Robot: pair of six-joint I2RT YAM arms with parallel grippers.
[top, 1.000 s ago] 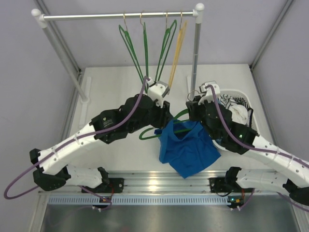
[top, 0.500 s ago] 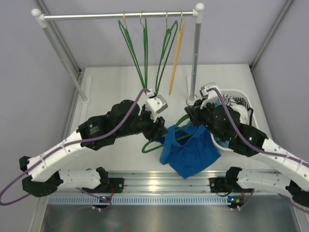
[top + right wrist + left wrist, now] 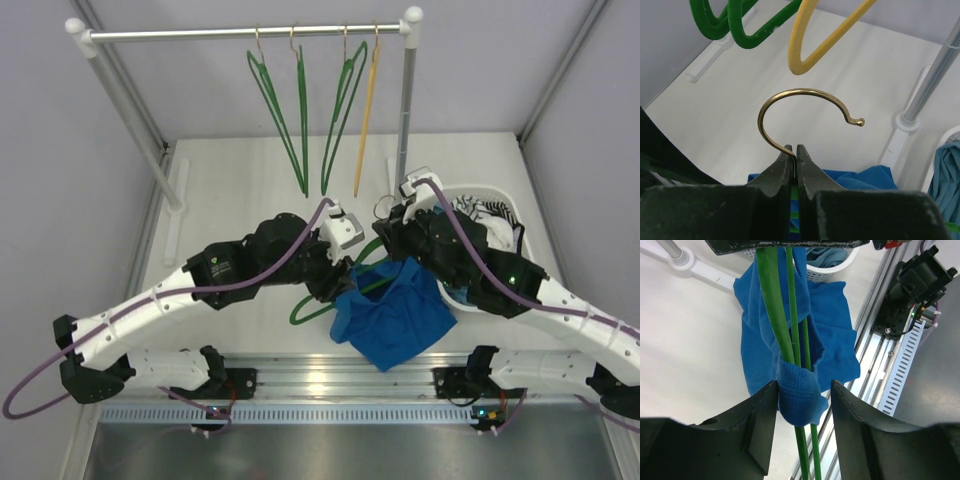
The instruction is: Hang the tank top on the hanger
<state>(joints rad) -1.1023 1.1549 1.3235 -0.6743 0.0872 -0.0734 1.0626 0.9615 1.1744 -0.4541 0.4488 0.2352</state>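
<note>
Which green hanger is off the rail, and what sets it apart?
The lowest green hanger: the right gripper pinches its hook and the tank top is draped on it. The other three hang bare on the rail.

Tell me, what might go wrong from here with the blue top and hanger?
The right hand pinches only the thin brass hook, so the hanger could twist or slip. The left hand is closing on just a small bunch of the tank top, which might slide off the hanger's arm.

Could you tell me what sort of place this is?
Probably a robotics lab cell for laundry tasks: a white table walled by plain panels, a clothes rail with hangers, a laundry basket.
</note>
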